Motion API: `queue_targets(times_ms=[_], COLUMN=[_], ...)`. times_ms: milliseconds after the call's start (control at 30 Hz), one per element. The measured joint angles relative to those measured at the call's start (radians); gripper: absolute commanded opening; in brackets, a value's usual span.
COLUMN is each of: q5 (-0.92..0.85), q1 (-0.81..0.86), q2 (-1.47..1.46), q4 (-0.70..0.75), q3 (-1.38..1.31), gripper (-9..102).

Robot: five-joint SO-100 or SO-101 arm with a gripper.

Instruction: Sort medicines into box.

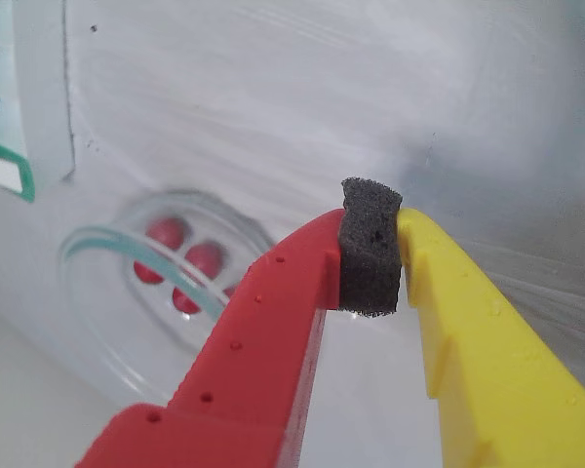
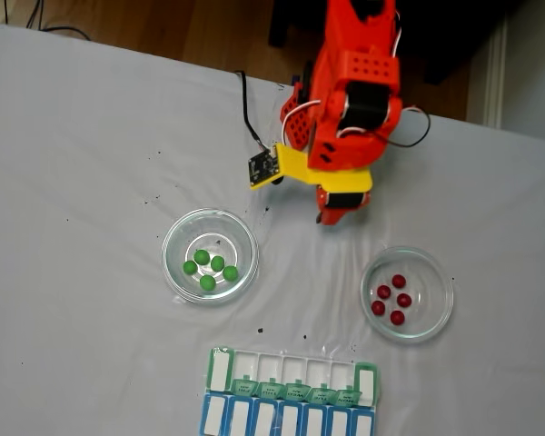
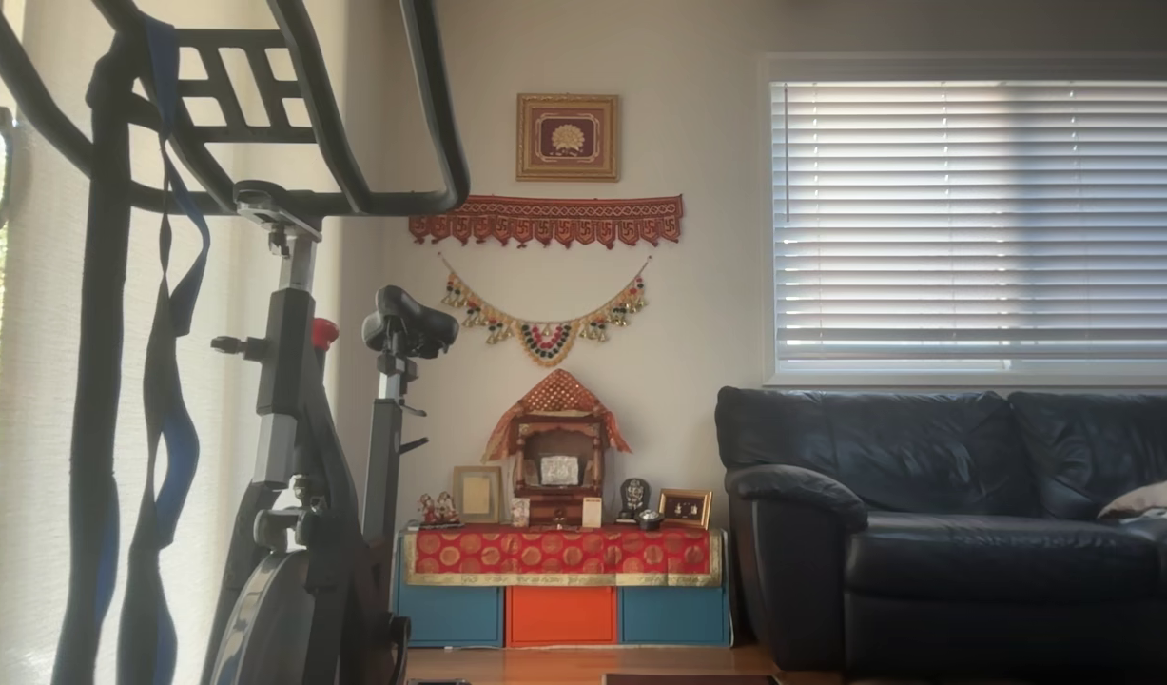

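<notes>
Wrist view: end effector [image 1: 370,255] closed, off to the side of the red medicines [image 1: 204,259].

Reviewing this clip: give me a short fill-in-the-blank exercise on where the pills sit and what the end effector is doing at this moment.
1. In the fixed view, the glass dish on the left holds five ____ balls.
2. The dish on the right holds ____ red balls.
3. In the wrist view, the end effector is shut on a piece of dark ____.
4. The white compartments of the green pill organizer hold ____ balls.

Missing words: green; five; foam; no
</notes>
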Motion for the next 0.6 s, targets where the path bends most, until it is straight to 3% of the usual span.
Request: queue_targets(times_ms=[433, 600], q5=[-0.222, -0.267], q1=[-0.138, -0.199], q2=[-0.003, -0.137], q4=[0.034, 0.034], q3=[-0.201, -0.307], gripper=[1, 1])
